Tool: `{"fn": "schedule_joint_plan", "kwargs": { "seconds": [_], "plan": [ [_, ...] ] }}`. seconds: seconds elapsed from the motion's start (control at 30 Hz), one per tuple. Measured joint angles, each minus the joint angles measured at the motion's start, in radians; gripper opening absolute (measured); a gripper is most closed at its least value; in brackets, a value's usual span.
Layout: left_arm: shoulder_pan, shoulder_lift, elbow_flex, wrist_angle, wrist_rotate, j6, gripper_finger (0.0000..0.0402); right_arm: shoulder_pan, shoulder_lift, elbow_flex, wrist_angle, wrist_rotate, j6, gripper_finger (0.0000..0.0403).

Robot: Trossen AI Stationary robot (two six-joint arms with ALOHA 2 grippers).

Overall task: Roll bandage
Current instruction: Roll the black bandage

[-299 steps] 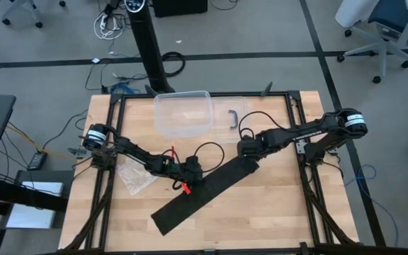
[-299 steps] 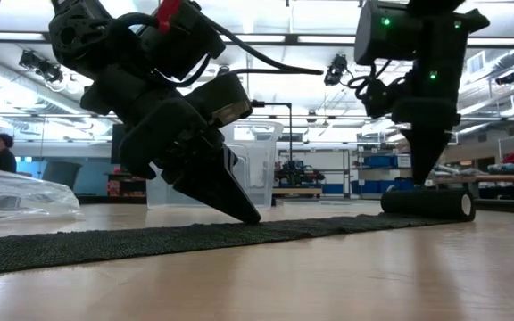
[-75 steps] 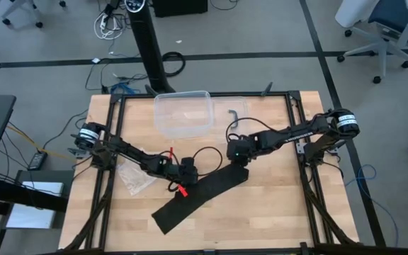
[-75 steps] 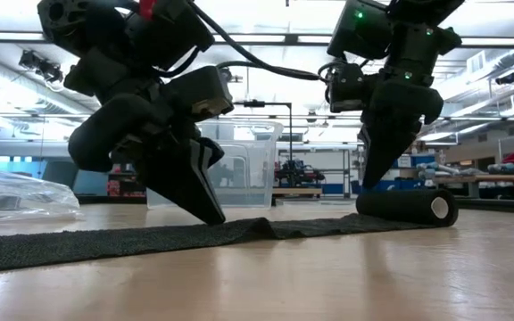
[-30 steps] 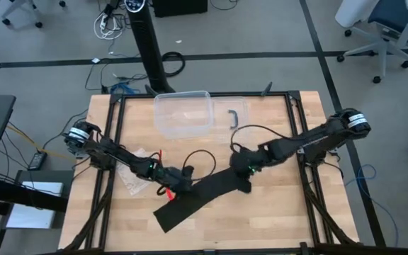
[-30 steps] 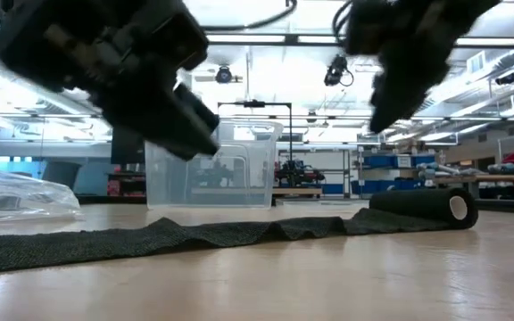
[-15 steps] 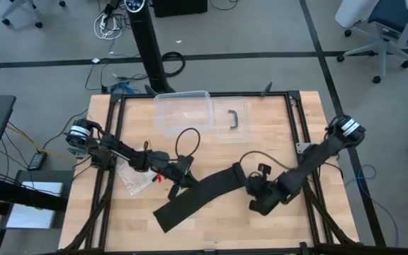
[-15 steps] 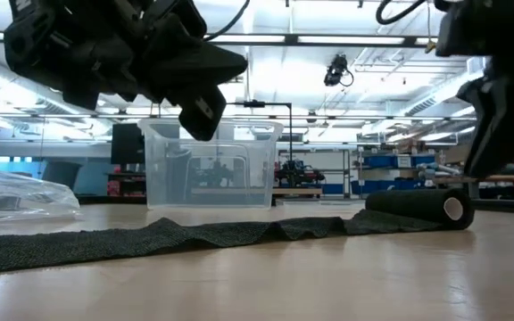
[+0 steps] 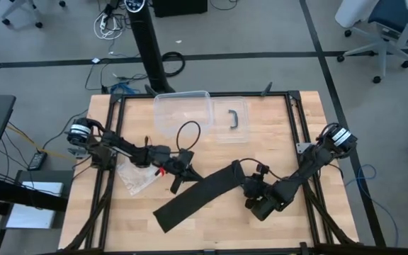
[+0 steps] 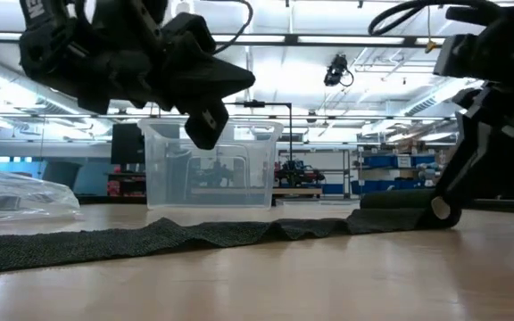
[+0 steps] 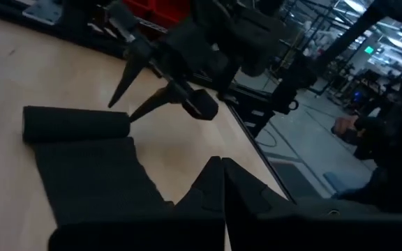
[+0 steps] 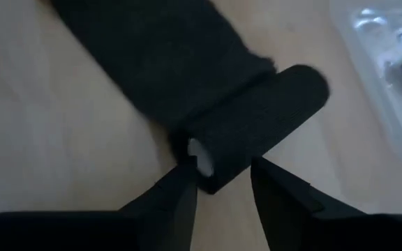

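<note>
The bandage is a long black strip lying slantwise on the wooden table, rumpled near its middle. Its far right end is wound into a roll that rests on the table. My right gripper is open and slants down at the near end of the roll, where a pale core shows, with one finger on each side of that end. My left gripper is shut and hangs nearly level above the strip, clear of it. My right gripper has its fingers on either side of the near end of the roll, slanting down from the table's near right. I cannot tell whether they touch it. The roll lies on the table.
A clear plastic box stands at the far middle. Its lid with a black handle lies beside it. A crinkly clear bag lies at the left under my left arm. Bare wood lies along the near edge.
My right gripper has swung from over the roll toward the table's near right, come down, and turned to face the near end of the roll. My left gripper has tipped up toward level and risen well above the strip.
</note>
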Motion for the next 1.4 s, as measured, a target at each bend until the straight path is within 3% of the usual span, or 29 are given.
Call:
{"fn": "schedule_joint_plan", "kwargs": {
  "seconds": [0.97, 1.4],
  "plan": [
    [0.191, 0.0, 0.0, -0.008, 0.121, -0.079, 0.0, -0.02, 0.057, 0.002, 0.059, 0.05, -0.21, 0.0129],
    [0.191, 0.0, 0.0, -0.02, 0.132, -0.082, 0.0, -0.076, 0.058, 0.001, 0.025, 0.072, -0.191, 0.002]
  ]
}}
